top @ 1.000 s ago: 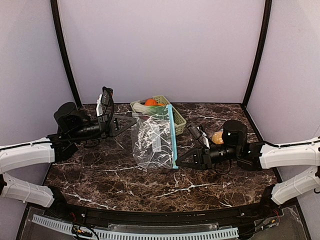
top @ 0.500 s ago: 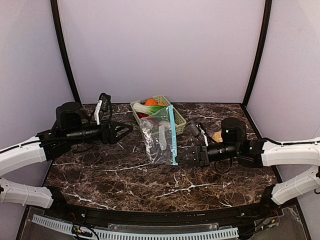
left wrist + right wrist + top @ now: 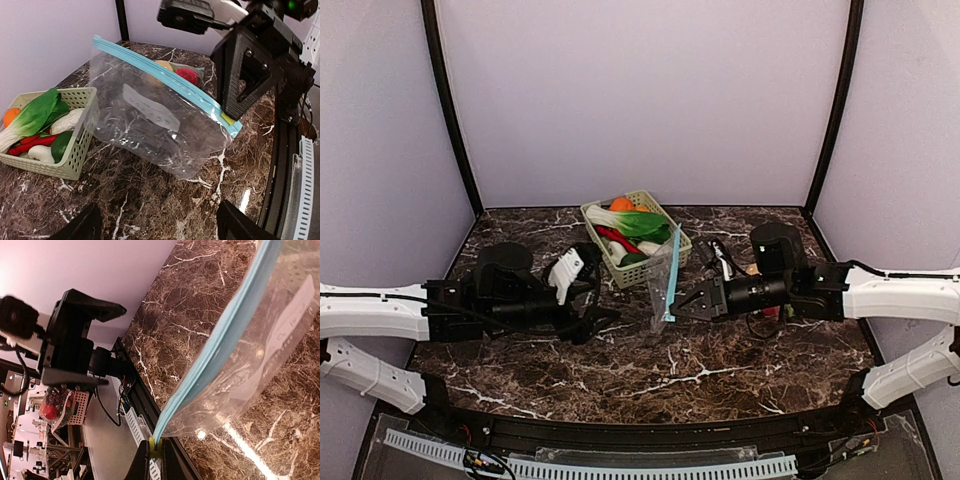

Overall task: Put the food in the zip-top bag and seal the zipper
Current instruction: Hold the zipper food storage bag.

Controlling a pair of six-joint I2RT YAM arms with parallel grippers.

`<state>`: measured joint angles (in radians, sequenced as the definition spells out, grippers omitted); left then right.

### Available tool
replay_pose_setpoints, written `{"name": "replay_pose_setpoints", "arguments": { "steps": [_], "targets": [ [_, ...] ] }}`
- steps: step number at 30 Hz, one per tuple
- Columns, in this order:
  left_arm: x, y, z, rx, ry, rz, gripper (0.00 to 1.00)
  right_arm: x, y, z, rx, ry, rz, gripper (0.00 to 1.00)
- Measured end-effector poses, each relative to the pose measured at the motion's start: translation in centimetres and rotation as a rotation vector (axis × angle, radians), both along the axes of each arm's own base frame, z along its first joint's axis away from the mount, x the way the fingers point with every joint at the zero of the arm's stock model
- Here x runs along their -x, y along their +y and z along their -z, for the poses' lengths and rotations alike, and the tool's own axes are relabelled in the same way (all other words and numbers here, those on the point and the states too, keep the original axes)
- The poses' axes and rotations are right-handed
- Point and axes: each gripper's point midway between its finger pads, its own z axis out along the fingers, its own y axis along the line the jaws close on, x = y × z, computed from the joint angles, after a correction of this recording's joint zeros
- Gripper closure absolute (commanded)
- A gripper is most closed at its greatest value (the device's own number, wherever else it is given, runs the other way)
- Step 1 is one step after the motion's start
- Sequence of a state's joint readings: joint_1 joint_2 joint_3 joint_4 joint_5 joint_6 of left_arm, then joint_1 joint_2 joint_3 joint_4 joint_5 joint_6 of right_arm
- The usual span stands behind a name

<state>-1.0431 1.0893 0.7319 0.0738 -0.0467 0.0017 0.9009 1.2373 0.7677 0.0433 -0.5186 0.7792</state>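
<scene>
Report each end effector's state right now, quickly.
Left end effector: open, nothing between its fingers.
Right end effector: closed, pinching the zipper-end corner of the zip-top bag.

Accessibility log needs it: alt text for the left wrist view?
The right gripper pinches one zipper corner of a clear zip-top bag, holding it above the marble table. Beside it sits a pale green basket of toy vegetables; the open left gripper frames the bottom edge.
</scene>
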Motion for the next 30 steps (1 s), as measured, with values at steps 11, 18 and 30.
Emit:
{"name": "replay_pose_setpoints", "arguments": {
  "steps": [11,18,30],
  "targets": [
    [1.2,-7.7,6.6,-0.132,-0.086,0.143,0.18,-0.6,-0.7,1.6,0.065,0.122,0.099,0.98],
    [0.4,-10.4,5.5,-0.048,-0.111,0.142,0.35,-1.0,-0.6,1.1,0.066,0.141,0.123,0.98],
    [0.0,-11.3,5.4,-0.037,-0.121,0.123,0.92,-1.5,-0.4,1.0,0.072,0.161,0.151,0.98]
  ]
}}
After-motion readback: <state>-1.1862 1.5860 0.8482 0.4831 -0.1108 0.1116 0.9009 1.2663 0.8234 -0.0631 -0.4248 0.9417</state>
